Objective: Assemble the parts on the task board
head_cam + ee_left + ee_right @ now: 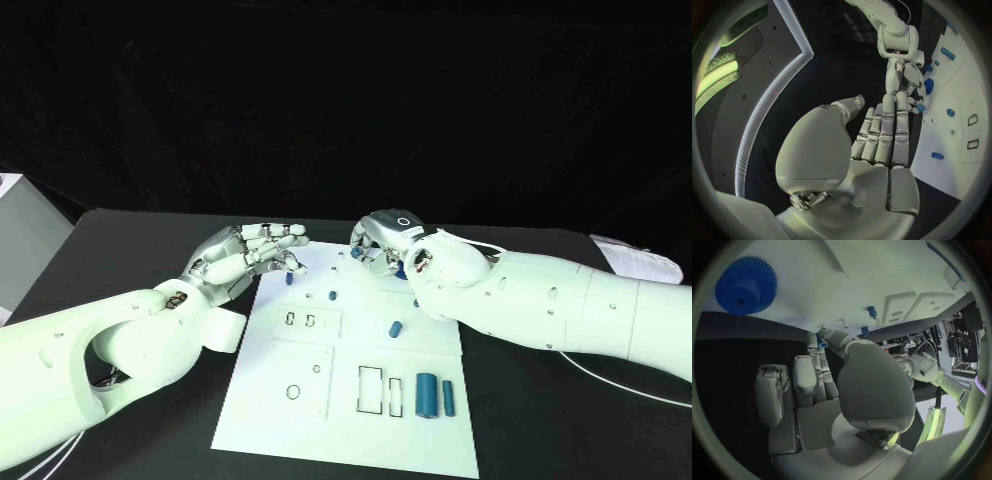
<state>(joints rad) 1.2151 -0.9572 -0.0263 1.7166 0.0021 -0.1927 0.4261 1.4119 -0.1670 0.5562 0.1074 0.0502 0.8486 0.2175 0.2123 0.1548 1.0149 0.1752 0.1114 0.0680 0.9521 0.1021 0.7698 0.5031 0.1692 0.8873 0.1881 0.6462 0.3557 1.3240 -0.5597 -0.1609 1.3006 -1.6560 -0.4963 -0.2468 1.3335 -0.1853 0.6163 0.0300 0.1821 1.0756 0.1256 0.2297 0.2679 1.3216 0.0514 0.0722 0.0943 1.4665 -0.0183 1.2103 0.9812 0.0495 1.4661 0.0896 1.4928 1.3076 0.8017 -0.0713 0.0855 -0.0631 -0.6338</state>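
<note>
Two robot hands flank the task board (274, 400): left (248, 256) empty, fingers apart; right (387, 240) pinching a small blue part (822, 344).

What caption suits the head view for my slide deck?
Both hands, left hand and right hand, hover at the far edge of the task board with blue parts.

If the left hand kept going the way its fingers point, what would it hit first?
Probably the right hand: in the left wrist view the left hand's fingers aim straight at it, over the far edge of the board. Depth is unclear, so it might pass beside it.
</note>
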